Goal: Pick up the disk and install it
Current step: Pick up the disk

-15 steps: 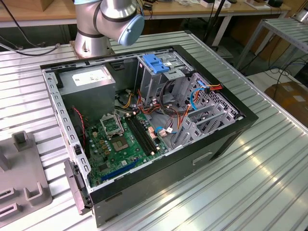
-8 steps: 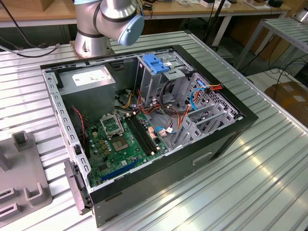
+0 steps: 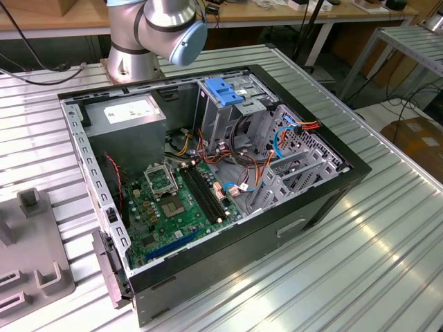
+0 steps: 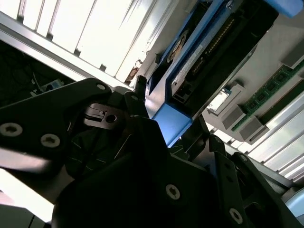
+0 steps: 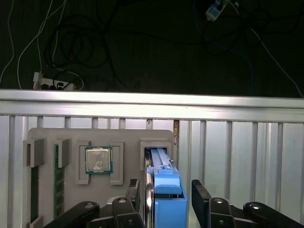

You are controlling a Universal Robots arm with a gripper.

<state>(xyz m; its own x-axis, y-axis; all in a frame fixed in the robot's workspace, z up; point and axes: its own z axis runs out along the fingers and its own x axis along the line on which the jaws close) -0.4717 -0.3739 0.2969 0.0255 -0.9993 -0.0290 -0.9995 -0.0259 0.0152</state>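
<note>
The disk [image 5: 166, 202] stands on edge in a slot of the grey tray [image 5: 71, 137], with its light blue carrier rail toward the camera. My gripper [image 5: 166, 187] is open and straddles it, one black finger [image 5: 135, 190] close against one side and the other finger [image 5: 199, 192] a small gap off the other side. In the second wrist view the disk [image 4: 199, 52] and its blue rail run between the fingers of the gripper [image 4: 175, 114]. The open computer case [image 3: 208, 173] lies on the slatted table in the exterior view.
The tray also holds a processor chip [image 5: 98, 159] and memory sticks [image 5: 58, 180]. In the exterior view the tray [image 3: 34, 277] sits at the exterior view's left of the case. A metal drive cage with a blue handle [image 3: 225, 90] stands inside the case. The arm's base [image 3: 152, 34] is behind it.
</note>
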